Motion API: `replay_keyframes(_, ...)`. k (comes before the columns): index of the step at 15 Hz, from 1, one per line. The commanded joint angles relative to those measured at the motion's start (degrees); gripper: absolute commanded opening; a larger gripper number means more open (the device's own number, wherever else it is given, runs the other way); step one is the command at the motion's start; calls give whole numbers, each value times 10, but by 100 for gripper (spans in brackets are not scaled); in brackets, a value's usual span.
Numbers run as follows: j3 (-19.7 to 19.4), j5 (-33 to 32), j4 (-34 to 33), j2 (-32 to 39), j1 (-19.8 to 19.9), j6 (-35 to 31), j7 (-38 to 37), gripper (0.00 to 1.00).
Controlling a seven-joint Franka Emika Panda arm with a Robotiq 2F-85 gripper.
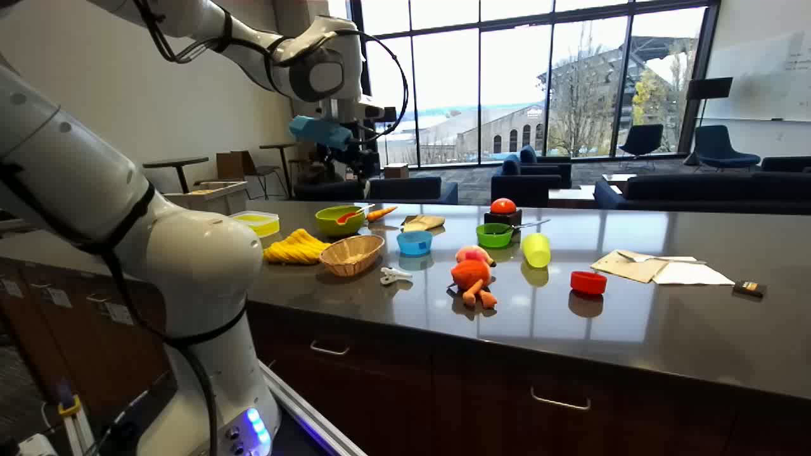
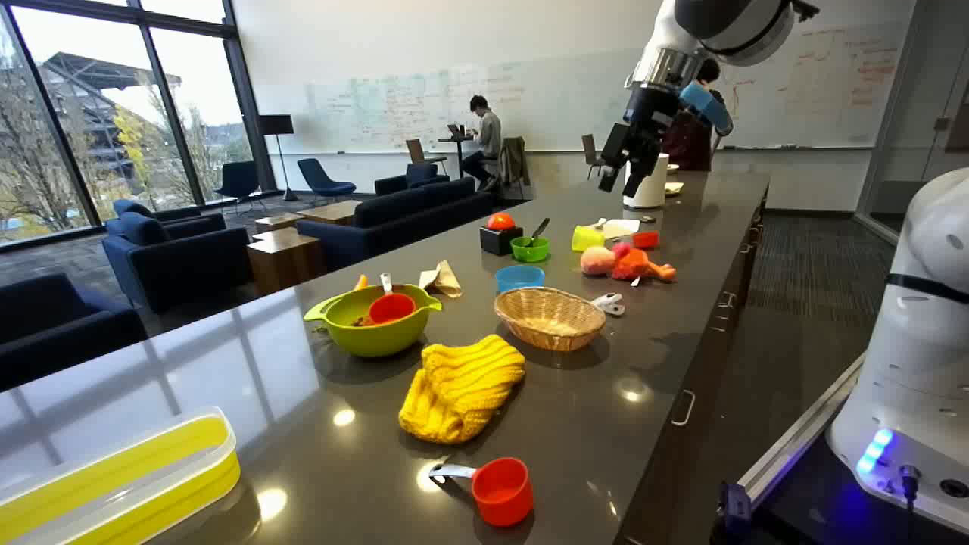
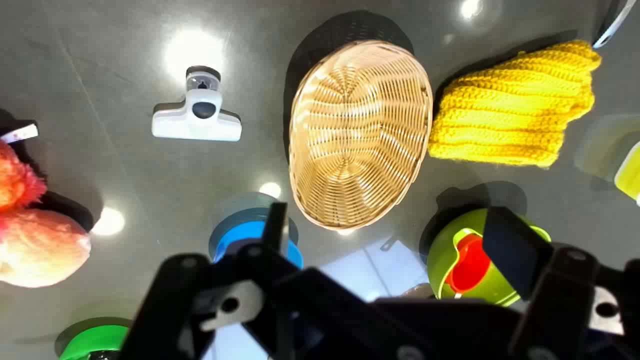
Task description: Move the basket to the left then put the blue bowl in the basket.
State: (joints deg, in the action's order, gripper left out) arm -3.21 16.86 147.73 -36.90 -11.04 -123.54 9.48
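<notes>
The tan wicker basket (image 1: 352,256) stands upright and empty on the dark counter, beside the yellow knitted cloth. It also shows in an exterior view (image 2: 549,322) and in the wrist view (image 3: 357,135). The light-blue bowl (image 1: 414,243) stands close to the basket but apart from it. It also shows in an exterior view (image 2: 519,278), partly behind the basket. In the wrist view the blue bowl (image 3: 245,231) is partly hidden by a finger. My gripper (image 3: 395,237) is open and empty, its fingers wide apart. In both exterior views the gripper (image 1: 356,168) (image 2: 621,180) hangs high above the counter.
The yellow cloth (image 3: 515,107) lies against or very near the basket. A green mixing bowl (image 2: 371,329) with a red cup, a white clip (image 1: 394,275), a plush toy (image 1: 472,275) and a small green bowl (image 1: 494,235) stand around. A yellow container (image 2: 121,484) lies farther off.
</notes>
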Motion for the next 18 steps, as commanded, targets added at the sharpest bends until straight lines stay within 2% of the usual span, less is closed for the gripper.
replay_keyframes(1, 6, 5, -1, 0, 8, 2, 4, 100)
replay_keyframes(5, 6, 5, -1, 0, 8, 2, 4, 100)
replay_keyframes(6, 17, 38, 1, 5, -7, -44, -12, 100)
replay_keyframes(8, 39, 101, -12, 8, -31, -96, -46, 98)
replay_keyframes(11, 102, 183, -60, 43, -72, -203, -117, 100)
replay_keyframes(12, 134, 185, -80, 70, -72, -251, -147, 100)
replay_keyframes(13, 175, 150, -106, 102, -52, -279, -195, 100)
replay_keyframes(15, 267, 48, -144, 164, 24, -339, -301, 100)
replay_keyframes(18, 375, -121, -167, 209, 158, -356, -430, 100)
